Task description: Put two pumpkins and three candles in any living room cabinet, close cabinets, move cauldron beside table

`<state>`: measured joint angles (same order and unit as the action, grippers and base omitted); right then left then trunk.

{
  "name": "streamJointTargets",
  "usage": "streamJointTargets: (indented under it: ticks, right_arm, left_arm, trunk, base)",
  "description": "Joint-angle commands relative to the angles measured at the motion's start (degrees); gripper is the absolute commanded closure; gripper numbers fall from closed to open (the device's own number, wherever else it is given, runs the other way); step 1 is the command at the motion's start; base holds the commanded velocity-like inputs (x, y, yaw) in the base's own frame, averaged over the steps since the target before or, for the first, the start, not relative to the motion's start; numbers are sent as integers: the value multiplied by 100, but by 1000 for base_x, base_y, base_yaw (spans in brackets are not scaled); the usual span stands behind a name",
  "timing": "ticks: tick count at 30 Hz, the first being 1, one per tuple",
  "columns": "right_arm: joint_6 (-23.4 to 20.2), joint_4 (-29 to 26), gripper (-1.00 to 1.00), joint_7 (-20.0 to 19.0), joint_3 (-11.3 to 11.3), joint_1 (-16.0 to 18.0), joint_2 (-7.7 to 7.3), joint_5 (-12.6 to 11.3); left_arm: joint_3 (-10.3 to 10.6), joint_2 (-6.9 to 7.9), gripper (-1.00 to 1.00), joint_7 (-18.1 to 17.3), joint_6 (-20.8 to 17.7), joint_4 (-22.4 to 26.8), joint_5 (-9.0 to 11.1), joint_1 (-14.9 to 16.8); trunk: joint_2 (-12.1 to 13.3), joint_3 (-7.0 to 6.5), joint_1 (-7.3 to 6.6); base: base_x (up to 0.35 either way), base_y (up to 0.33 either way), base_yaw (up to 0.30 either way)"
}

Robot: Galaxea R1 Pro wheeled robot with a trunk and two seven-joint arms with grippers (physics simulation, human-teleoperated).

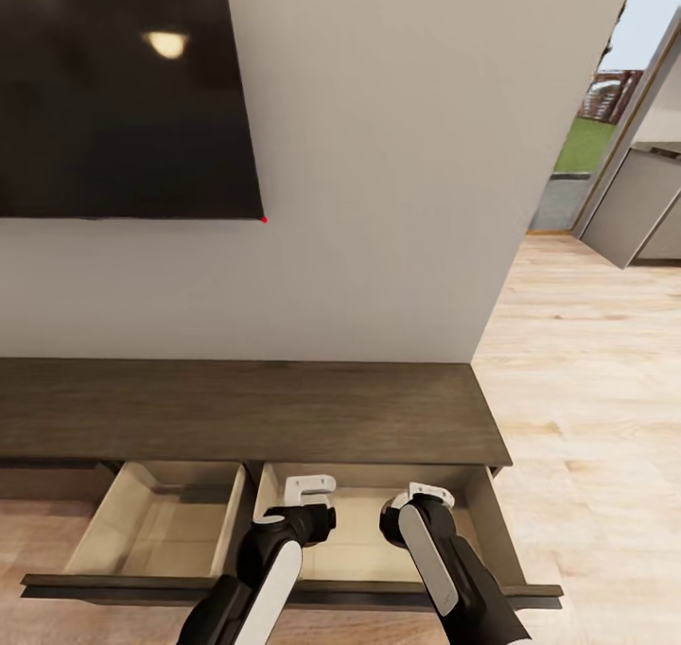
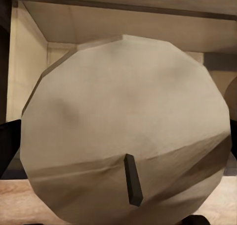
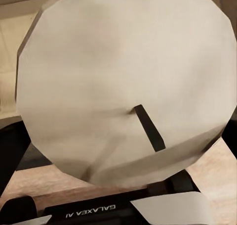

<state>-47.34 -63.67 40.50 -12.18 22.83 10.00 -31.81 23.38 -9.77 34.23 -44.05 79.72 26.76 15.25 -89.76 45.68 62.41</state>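
Note:
The long dark-brown cabinet (image 1: pixel 246 409) stands against the wall with two drawers pulled out, both pale beige inside. Both my grippers hang over the right drawer (image 1: pixel 364 541). My left gripper (image 1: pixel 310 494) is shut on a round beige candle (image 2: pixel 123 126) with a dark wick, whose top faces the left wrist camera between dark fingers (image 2: pixel 7 146). My right gripper (image 1: pixel 427 498) is shut on a second beige candle (image 3: pixel 123 81), with a finger (image 3: pixel 10 151) at its side. The left drawer (image 1: pixel 161 531) looks bare. Pumpkins, cauldron and table are out of view.
A large black TV screen (image 1: pixel 123 87) hangs on the white wall above the cabinet. Light wood floor (image 1: pixel 586 390) stretches to the right, toward a glass opening onto a lawn (image 1: pixel 586 144) and a grey kitchen cupboard (image 1: pixel 634 200). The open drawer fronts (image 1: pixel 293 588) jut toward me.

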Motion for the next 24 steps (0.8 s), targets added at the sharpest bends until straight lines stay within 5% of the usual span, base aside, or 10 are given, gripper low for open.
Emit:
streamJointTargets:
  ticks: [1, 5, 9, 24]
  right_arm:
    - [38, -5, 100, 54, -18, 3, 0, -57]
    - [361, 2, 100, 54, -509, 3, 0, -60]
    - [508, 147, 100, 54, -726, 3, 0, -62]
    - [576, 197, 100, 54, -761, 3, 0, -63]
  left_arm:
    - [8, 1, 100, 62, 39, -33, 55, 5]
    - [9, -6, 100, 60, 185, -230, 49, 5]
    - [3, -6, 100, 57, 208, -272, 55, 5]
    - [0, -1, 100, 43, 220, -287, 38, 5]
  trunk:
    - [-44, 23, 22]
    - [-205, 95, 110]
    - [-365, 167, 198]
    - [-967, 436, 527]
  base:
    - [0, 0, 0]
    - [0, 0, 0]
    - [0, 0, 0]
    - [0, 0, 0]
